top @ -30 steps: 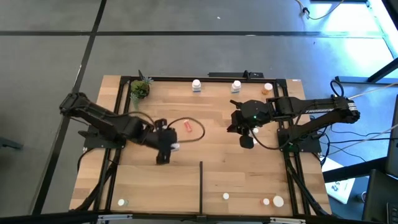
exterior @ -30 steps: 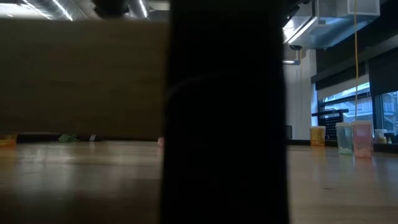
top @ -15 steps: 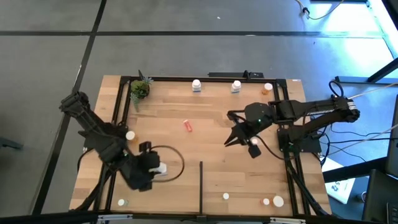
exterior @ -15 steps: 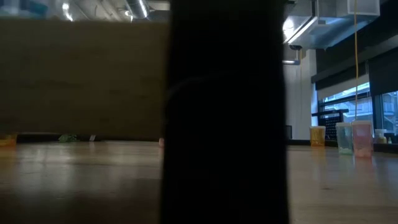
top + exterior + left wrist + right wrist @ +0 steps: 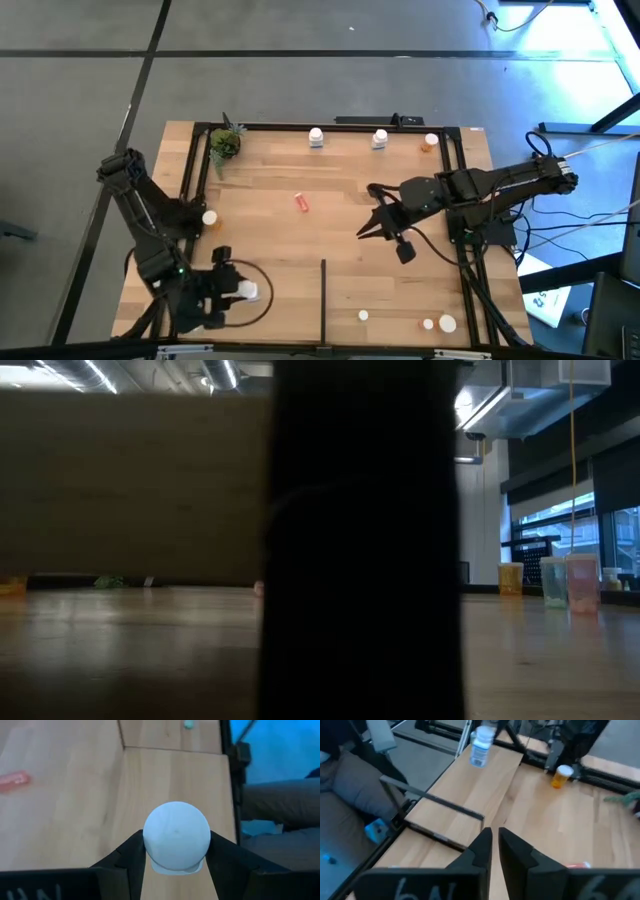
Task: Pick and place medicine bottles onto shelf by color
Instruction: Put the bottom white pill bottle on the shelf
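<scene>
My left gripper (image 5: 240, 291) hangs over the shelf's near left part, shut on a white medicine bottle (image 5: 176, 835); the right wrist view shows that bottle (image 5: 482, 746) from afar. My right gripper (image 5: 367, 229), shut and empty (image 5: 493, 838), hovers right of the middle. Two white bottles (image 5: 316, 136) (image 5: 379, 138) and an orange one (image 5: 430, 142) stand on their bases at the far edge. More bottles (image 5: 363, 316) (image 5: 447, 323) stand by the near edge. An orange bottle (image 5: 209, 217) stands at the left frame. My left gripper pinches the white bottle between its two fingers, one on each side just under the round cap (image 5: 150, 851). The cap's top faces the wrist camera. The fingers slant downward from the table's left. The bottle appears lifted clear of the wood.
A small potted plant (image 5: 225, 143) stands in the far left corner. A pink-red item (image 5: 302, 202) lies flat near the middle. The thin black divider strip (image 5: 322, 298) runs out from the near edge. Black frame bars (image 5: 462, 250) edge the wood. A dark post (image 5: 360, 540) fills the low view.
My left gripper has swung from the table's middle toward the near left corner, carrying the white bottle with it, still shut on it. My right gripper has tipped up toward level, rolled and shifted a little toward the near edge, staying shut.
</scene>
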Tool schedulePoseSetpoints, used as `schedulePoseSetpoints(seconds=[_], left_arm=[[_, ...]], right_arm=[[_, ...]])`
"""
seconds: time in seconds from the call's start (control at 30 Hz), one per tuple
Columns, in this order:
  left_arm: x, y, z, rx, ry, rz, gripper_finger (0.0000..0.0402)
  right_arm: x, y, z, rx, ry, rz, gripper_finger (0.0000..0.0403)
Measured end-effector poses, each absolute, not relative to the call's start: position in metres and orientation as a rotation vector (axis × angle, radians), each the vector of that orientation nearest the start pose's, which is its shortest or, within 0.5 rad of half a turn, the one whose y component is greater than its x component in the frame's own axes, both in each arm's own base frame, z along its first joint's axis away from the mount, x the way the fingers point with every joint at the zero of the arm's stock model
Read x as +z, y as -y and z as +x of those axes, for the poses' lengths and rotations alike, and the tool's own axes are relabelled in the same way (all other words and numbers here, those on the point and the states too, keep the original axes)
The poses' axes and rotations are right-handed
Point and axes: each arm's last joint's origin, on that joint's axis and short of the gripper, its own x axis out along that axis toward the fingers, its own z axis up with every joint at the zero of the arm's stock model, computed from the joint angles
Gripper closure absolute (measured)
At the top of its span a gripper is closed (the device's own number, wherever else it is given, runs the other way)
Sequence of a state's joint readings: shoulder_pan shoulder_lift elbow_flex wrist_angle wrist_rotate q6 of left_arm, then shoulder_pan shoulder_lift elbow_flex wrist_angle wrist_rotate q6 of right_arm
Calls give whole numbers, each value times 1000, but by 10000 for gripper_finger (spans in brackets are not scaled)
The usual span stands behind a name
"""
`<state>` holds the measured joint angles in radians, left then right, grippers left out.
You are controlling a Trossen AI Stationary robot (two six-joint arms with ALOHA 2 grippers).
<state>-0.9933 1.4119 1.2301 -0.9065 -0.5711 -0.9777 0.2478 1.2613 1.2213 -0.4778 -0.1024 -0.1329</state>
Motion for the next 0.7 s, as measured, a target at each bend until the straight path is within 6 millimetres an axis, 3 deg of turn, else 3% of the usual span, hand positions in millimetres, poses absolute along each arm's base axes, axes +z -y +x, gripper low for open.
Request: schedulePoseSetpoints(seconds=[0.43, 0.7], left_arm=[[296, 244, 127, -16, -796, -194, 236], [277, 260, 131, -2, -829, -181, 236]], right_arm=[[357, -69, 262, 373, -494, -172, 367], [357, -69, 261, 375, -502, -179, 367]])
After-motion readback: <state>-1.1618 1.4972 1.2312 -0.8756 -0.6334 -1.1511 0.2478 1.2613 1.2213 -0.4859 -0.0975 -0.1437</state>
